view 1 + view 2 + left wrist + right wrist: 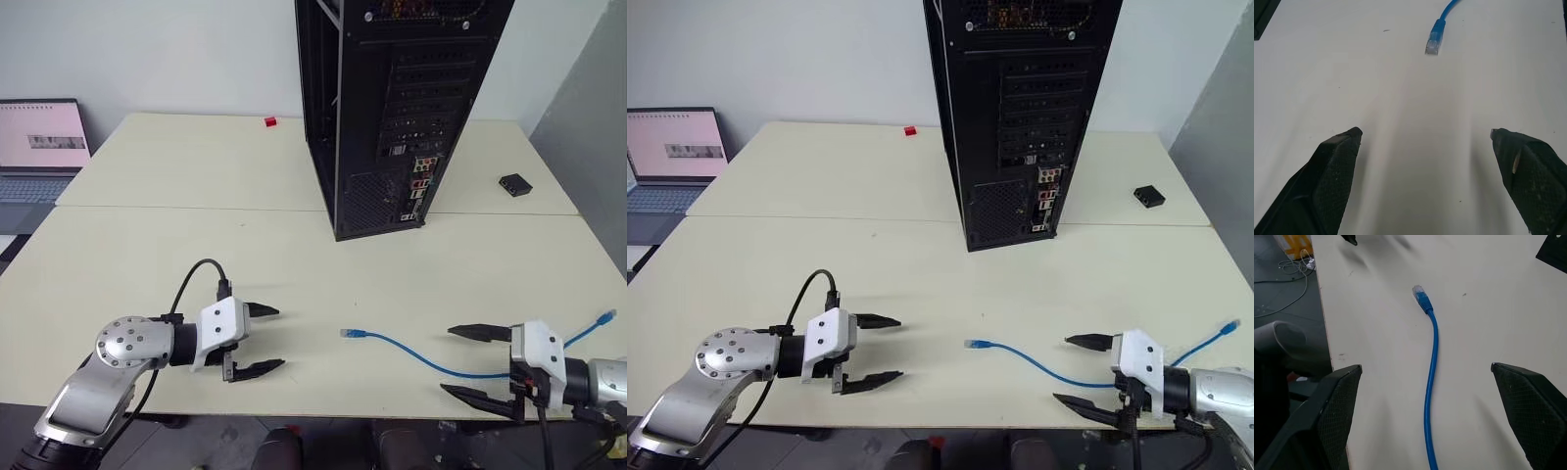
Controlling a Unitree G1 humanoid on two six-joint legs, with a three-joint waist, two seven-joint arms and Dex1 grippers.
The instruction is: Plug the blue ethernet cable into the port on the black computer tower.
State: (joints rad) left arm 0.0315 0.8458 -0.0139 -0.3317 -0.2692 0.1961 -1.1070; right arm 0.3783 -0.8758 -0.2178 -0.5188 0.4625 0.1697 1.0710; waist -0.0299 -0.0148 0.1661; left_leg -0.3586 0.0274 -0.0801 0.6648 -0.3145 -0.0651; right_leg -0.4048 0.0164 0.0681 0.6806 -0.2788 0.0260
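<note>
- From the head camera: the blue ethernet cable lies loose on the cream table, one plug pointing toward the left gripper, the cord trailing past the right gripper. Both grippers have their fingers spread wide, holding nothing. The black computer tower stands well behind, rear panel turned toward the robot, presumably so the port can be reached. A small black box sits off to the right, a laptop at far left.
- Left wrist: the plug sits ahead between the splayed fingers, lined up for a grab.
- Right wrist: the cord runs up the middle of its open jaws, untouched.
</note>
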